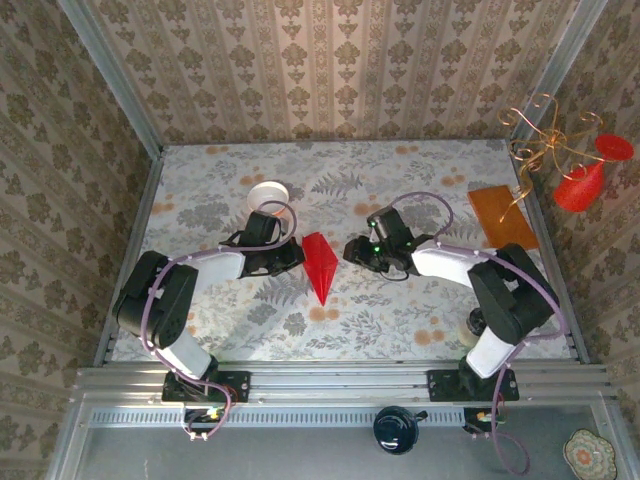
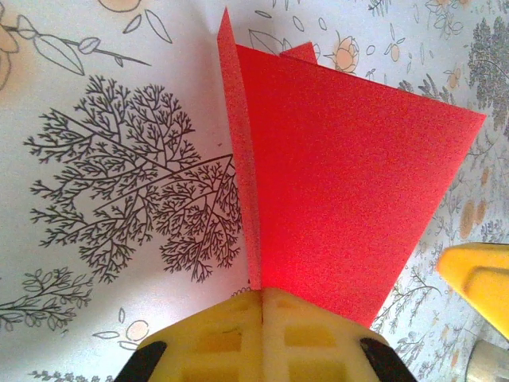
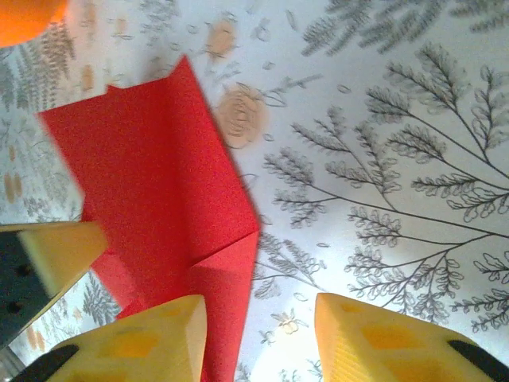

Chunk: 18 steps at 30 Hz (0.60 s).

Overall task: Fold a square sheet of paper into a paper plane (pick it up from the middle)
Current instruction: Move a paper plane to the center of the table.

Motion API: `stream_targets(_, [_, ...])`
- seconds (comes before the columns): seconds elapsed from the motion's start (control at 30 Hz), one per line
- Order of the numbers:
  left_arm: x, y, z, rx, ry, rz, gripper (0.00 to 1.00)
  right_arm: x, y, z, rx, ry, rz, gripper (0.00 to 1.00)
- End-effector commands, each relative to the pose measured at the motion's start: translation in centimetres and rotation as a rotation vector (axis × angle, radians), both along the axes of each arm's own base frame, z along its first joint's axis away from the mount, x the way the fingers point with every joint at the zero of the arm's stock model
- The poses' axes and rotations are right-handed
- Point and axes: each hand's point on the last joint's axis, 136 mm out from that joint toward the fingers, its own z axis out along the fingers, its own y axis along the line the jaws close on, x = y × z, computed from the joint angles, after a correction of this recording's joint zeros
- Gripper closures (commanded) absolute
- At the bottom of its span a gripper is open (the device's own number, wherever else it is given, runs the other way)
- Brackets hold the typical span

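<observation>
Left gripper (image 2: 261, 301): pads pressed together, pinching a raised fold on the left side of the paper plane (image 2: 342, 199)
Right gripper (image 3: 258, 309): fingers spread and holding nothing; one finger hangs over the red edge, the other over the bare table (image 1: 420, 320)
Paper plane, position: mid-table between the two grippers, sharp point toward the near edge, wide end toward the far edge
Paper plane, form: slim dart with a centre crease; one flap stands upright by the left pads, the rest lies nearly flat
Done, as judged: the square has been reduced to a pointed dart, so the main folds appear complete
Left, as judged: pressing the raised flap down or setting the wings, then letting go
Surroundings: white bowl (image 1: 268, 192) beyond the left gripper; orange-brown board (image 1: 503, 215) at far right, well apart
</observation>
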Motion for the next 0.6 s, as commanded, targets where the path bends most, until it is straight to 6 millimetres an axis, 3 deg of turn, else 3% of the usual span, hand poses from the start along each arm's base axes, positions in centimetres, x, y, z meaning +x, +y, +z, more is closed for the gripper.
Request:
stream_targets(0.0, [0.5, -0.5, 0.9, -0.029, -0.008, -0.002, 0.97, -1.0, 0.7, 0.8, -0.077, -0.031, 0.059, 0.56])
stream_targets(0.3, [0.4, -0.5, 1.0, -0.03, -0.003, -0.001, 0.97, -3.3, 5.9, -1.0, -0.092, -0.012, 0.23, 0.45])
stream_targets(0.57, [0.3, -0.6, 1.2, -0.04, -0.003, -0.006, 0.97, -4.1, 8.4, -1.7, -0.098, 0.002, 0.33, 0.41])
